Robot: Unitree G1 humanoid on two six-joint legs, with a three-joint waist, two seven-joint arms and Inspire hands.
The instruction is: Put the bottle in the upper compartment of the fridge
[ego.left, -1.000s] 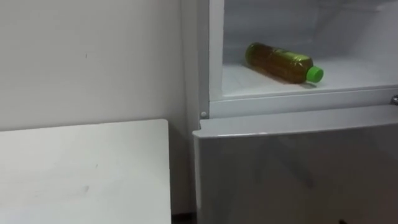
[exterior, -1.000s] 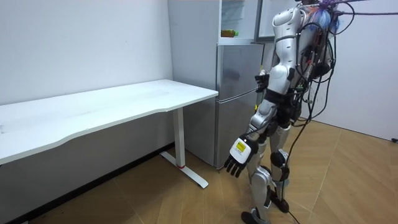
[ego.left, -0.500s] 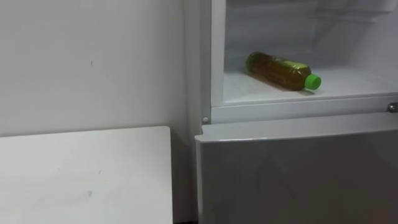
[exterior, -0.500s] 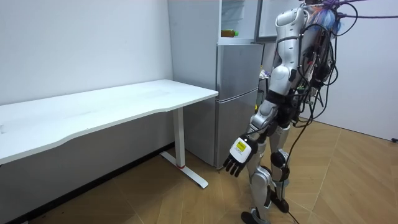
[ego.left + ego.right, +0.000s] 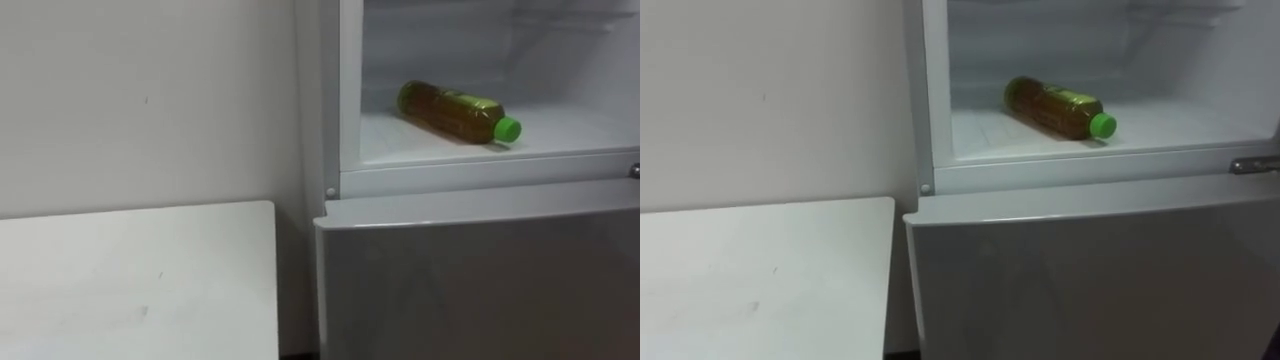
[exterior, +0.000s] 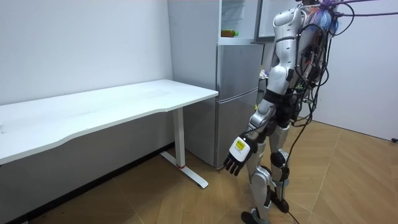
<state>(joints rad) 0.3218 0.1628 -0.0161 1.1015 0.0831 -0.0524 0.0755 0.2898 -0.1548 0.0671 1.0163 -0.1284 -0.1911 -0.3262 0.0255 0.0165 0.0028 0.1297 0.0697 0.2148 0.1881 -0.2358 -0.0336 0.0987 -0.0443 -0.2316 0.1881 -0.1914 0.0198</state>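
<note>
A bottle of amber drink with a green cap lies on its side on the white floor of the open upper fridge compartment, cap towards the right. No hand touches it. In the room view the bottle is a small green shape inside that compartment. I stand close before the fridge. My left hand hangs low by my leg, fingers relaxed and empty. My right hand is lowered, hidden behind my body in the room view.
The lower fridge door is closed below the compartment. The upper door stands swung open beside my head. A white desk adjoins the fridge on my left, against the wall. A metal hinge shows at the compartment's right edge.
The eye view has shifted a little, which is the camera's own move. The bottle lies as before. My right hand has moved well down and away from the fridge front.
</note>
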